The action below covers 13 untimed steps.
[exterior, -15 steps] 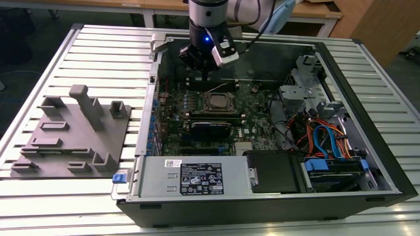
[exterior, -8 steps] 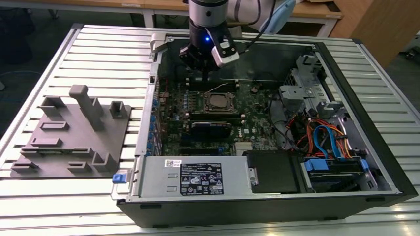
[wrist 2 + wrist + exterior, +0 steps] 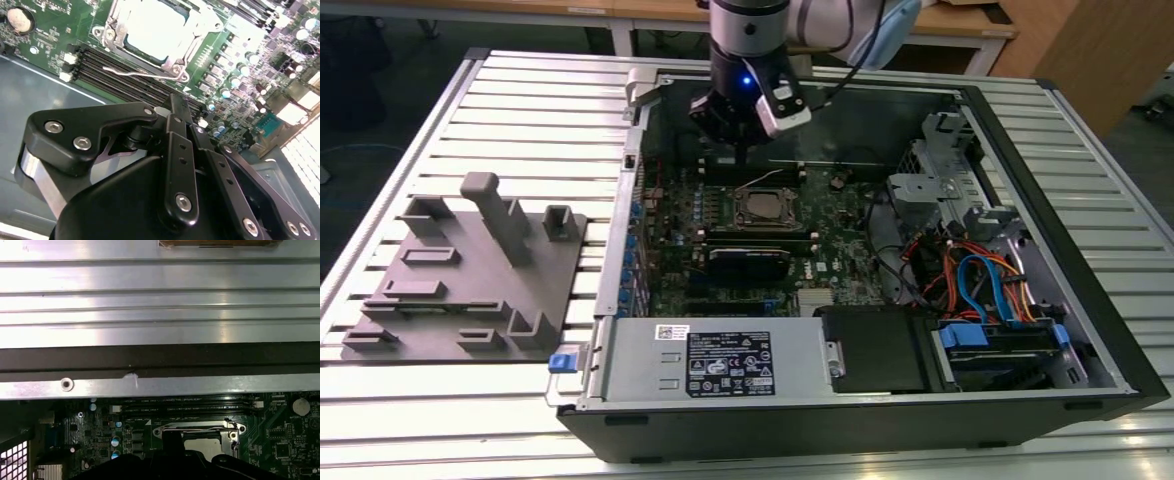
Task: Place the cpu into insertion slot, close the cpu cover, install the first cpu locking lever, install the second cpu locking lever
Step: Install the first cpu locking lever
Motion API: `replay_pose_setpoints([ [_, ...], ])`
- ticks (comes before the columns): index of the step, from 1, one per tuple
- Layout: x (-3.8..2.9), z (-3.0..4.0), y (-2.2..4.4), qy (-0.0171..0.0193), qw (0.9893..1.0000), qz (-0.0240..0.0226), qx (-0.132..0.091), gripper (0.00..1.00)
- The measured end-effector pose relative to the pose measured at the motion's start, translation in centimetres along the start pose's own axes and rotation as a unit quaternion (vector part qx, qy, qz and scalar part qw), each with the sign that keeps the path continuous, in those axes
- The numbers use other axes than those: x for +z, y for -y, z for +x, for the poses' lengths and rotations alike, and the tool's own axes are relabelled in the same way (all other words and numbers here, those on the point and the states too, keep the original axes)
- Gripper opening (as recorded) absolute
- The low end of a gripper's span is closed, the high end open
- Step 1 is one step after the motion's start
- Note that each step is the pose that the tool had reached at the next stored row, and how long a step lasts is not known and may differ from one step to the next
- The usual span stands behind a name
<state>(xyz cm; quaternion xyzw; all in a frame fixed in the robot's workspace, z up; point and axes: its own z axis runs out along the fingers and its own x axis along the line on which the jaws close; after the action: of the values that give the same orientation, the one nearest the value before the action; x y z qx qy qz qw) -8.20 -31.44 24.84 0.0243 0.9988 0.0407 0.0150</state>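
The cpu (image 3: 150, 27) lies in the insertion slot (image 3: 765, 208), its silvery top showing through the cut-out of the cpu cover (image 3: 116, 31), which lies flat over it. A thin wire locking lever (image 3: 142, 72) sticks out loose along the socket's edge, over the black memory slots (image 3: 120, 82). My gripper (image 3: 744, 160) hangs just above the board on the far side of the socket, close to that lever. Its black fingers (image 3: 177, 145) meet at the tip, shut with nothing between them. The first wrist view has the socket (image 3: 202, 437) right beside the gripper (image 3: 172, 439).
The open computer case (image 3: 1067, 200) stands on a slatted metal table. A grey power supply box (image 3: 720, 365) sits at its near edge, with drive bays and coloured cables (image 3: 981, 285) at the exterior view's right. A grey fixture plate (image 3: 467, 280) lies on the table at its left.
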Motion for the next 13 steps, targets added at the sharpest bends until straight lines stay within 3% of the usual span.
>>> replay_pose_setpoints([
  [7,0.63,-0.77,0.01,-0.0001,1.0000,-0.0072,0.003,0.10],
  [13,1.26,-1.20,0.04,-0.0001,1.0000,-0.0076,0.003,0.10],
])
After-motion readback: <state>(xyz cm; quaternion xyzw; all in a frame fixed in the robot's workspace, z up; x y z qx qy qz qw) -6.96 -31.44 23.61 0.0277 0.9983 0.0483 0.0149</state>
